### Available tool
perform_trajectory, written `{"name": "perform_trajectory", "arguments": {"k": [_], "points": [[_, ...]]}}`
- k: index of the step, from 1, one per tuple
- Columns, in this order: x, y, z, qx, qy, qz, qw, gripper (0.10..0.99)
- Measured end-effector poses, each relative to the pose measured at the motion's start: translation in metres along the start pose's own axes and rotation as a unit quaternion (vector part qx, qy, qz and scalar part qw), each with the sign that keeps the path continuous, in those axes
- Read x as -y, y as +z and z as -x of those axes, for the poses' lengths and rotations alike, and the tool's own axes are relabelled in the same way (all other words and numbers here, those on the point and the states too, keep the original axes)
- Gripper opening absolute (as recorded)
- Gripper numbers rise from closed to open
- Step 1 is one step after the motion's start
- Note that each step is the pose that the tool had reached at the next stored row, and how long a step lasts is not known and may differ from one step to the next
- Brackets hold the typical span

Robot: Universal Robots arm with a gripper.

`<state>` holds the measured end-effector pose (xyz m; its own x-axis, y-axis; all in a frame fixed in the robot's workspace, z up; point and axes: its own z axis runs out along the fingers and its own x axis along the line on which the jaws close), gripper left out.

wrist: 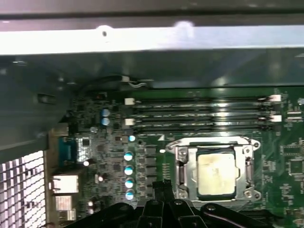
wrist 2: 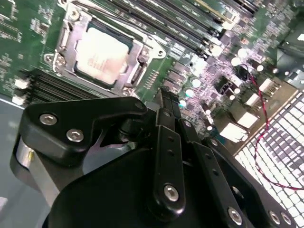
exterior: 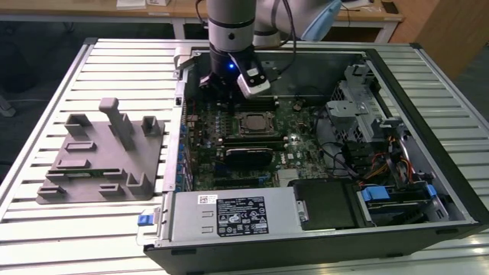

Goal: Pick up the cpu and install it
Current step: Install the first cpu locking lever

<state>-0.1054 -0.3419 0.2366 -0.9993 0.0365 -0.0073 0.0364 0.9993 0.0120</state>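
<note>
The cpu (exterior: 252, 123) lies flat inside the metal socket frame on the green motherboard, its pale silver top facing up. It also appears in the second wrist view as cpu (wrist 2: 102, 54) and in the first wrist view as cpu (wrist: 216, 173). My gripper (exterior: 219, 91) hangs over the board just behind the socket and toward the exterior view's left, apart from the chip. Its black fingers (wrist 2: 167, 107) stand pressed together with nothing between them, as the fingers (wrist: 164, 187) in the first wrist view confirm.
The open computer case (exterior: 428, 189) lies on a slatted metal table. A grey fixture tray (exterior: 99, 154) with upright posts stands at the exterior view's left. Memory slots (wrist: 199, 111), a drive cage (exterior: 355, 109), cables and a power supply (exterior: 229, 215) surround the socket.
</note>
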Motion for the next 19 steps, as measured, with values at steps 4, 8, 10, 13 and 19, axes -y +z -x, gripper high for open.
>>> {"name": "perform_trajectory", "arguments": {"k": [4,8,10,13,19], "points": [[0.0002,0.0,-0.005,-0.0003,0.0,0.008,1.0,0.106],[0.0003,-0.0003,-0.0086,-0.0009,0.0,0.0238,0.9997,0.106],[0.0003,-0.0011,-0.0092,-0.0011,0.0,0.0297,0.9996,0.106],[0.0003,-0.002,-0.0096,-0.0015,0.0,0.0415,0.9991,0.106],[0.0003,-0.0025,-0.01,-0.0029,0.0,0.0794,0.9968,0.106]]}}
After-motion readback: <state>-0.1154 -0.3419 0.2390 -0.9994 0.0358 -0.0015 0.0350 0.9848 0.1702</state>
